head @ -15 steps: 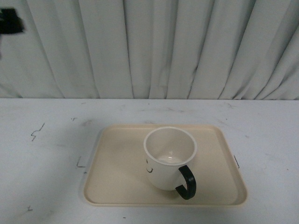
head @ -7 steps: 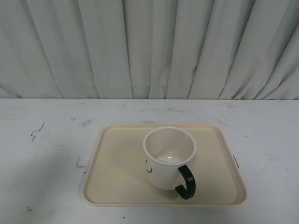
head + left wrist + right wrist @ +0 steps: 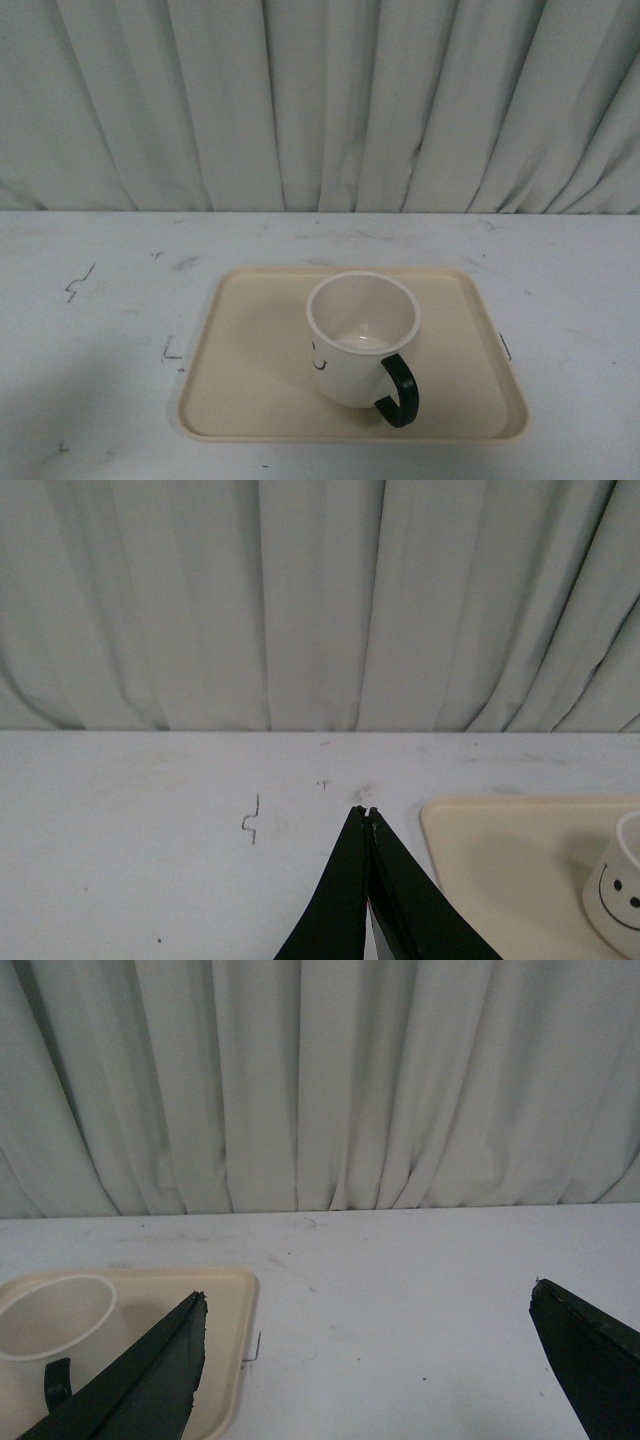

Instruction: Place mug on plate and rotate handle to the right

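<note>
Left claw (image 3: 366,815) closed, right claw (image 3: 367,1290) wide; the mug (image 3: 355,345) looks stiff, slick, breakable: clamp its rim beside the handle (image 3: 400,390).

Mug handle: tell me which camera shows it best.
Front view: the handle shows as a whole black loop. Right wrist view catches only a sliver of it. Left wrist view shows the mug smiley-side on, no handle.

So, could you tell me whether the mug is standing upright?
Upright: the mug stands on its base on the plate, open mouth facing up.
</note>
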Robot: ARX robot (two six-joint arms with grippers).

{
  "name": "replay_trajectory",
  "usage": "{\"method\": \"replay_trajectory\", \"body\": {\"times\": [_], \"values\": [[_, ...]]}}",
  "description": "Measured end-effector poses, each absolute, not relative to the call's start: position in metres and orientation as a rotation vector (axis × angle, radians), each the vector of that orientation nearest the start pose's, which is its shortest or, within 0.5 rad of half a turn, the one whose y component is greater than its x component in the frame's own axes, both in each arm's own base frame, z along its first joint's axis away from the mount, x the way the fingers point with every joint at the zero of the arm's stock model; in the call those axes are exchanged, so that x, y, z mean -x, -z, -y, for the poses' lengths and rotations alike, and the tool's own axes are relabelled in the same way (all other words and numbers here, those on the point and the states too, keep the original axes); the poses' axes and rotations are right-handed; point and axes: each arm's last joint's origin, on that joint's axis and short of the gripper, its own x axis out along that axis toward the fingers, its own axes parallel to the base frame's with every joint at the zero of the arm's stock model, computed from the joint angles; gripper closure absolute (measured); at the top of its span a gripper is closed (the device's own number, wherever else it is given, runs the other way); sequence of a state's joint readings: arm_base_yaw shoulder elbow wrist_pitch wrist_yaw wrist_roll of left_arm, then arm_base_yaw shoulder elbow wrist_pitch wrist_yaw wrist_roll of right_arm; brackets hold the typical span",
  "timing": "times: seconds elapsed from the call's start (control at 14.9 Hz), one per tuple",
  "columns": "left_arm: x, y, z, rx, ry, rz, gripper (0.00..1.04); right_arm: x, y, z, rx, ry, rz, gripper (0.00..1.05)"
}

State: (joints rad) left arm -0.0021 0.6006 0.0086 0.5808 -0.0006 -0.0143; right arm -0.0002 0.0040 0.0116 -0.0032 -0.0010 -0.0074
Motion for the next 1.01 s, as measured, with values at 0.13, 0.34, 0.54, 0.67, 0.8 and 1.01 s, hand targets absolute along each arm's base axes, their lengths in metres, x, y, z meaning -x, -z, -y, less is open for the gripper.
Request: {"method": "replay_trajectory", "body": {"times": [0.13, 0.34, 0.54, 0.67, 0.8, 1.01], "values": [[-0.131, -0.168, 0.0, 0.014, 0.002, 0.006, 1.03, -0.097, -0.167, 0.0, 0.007, -0.001, 0.004, 0.06], [-0.124, -0.168, 0.0, 0.014, 0.002, 0.002, 1.03, -0.097, -0.167, 0.0, 0.007, 0.0, 0.004, 0.06], [-0.119, -0.169, 0.0, 0.014, 0.002, 0.011, 1.03, -0.097, -0.167, 0.0, 0.007, -0.001, 0.004, 0.06], [-0.115, -0.17, 0.0, 0.014, 0.002, 0.01, 1.03, -0.097, -0.167, 0.0, 0.007, -0.001, 0.004, 0.06], [-0.113, -0.169, 0.0, 0.014, 0.002, 0.008, 1.03, -0.097, -0.167, 0.0, 0.007, 0.0, 0.004, 0.06], [-0.109, -0.169, 0.0, 0.014, 0.002, 0.009, 1.03, -0.097, -0.167, 0.0, 0.007, -0.001, 0.004, 0.06]]}}
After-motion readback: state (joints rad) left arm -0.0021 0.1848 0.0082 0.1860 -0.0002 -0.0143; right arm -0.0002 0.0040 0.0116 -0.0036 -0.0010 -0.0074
